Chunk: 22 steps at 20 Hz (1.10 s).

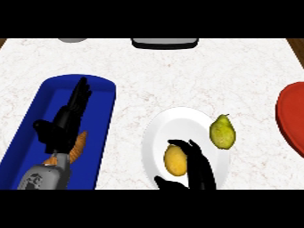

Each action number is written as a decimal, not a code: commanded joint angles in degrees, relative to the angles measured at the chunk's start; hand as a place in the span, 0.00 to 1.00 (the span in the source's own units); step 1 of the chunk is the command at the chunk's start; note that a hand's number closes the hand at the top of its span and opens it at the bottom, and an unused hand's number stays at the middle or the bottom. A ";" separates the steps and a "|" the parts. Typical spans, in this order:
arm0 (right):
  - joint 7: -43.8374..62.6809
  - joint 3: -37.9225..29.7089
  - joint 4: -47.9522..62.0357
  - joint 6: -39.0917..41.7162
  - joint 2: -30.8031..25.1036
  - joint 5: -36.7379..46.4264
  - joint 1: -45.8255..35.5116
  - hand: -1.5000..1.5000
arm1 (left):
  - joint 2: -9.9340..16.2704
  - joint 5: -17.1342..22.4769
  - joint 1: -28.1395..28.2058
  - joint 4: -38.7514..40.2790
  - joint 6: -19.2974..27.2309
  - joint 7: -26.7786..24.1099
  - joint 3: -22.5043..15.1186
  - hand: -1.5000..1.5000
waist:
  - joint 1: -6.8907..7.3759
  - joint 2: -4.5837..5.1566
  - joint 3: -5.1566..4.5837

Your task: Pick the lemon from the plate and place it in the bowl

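A yellow lemon [174, 160] lies on the near part of a white plate [180, 122]. My right hand [199, 171] comes in from the lower edge and rests against the lemon's right side. Its fingertips [179, 144] bend a little over the lemon's top, and the thumb [165, 181] sits just below the fruit, apart from it. The hand is open and the lemon rests on the plate. A red bowl [300, 120] is cut off by the right edge. My left hand [63, 122] hovers open over a long blue container [101, 129] at the left.
A yellow-green pear [223, 132] lies on the plate's right rim. An orange piece [79, 146] shows in the blue container beneath my left forearm. A dark tray-like thing [164, 42] and a grey object [72, 40] sit at the counter's far edge.
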 commanded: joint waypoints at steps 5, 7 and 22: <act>-1.82 5.87 1.39 1.31 1.83 3.98 1.86 1.00 | 0.77 0.47 -3.34 1.81 -2.10 1.06 3.03 0.50 | -0.14 0.12 0.12; -4.65 1.33 2.95 3.10 0.62 0.51 -1.54 1.00 | 0.79 0.63 1.66 -0.20 -3.87 -1.37 2.66 0.50 | 0.05 0.12 0.12; -5.51 -16.14 -9.79 -7.76 -3.37 0.89 -8.76 1.00 | 0.31 -0.38 -1.76 -0.93 -2.41 2.84 3.19 0.50 | -0.36 0.00 0.11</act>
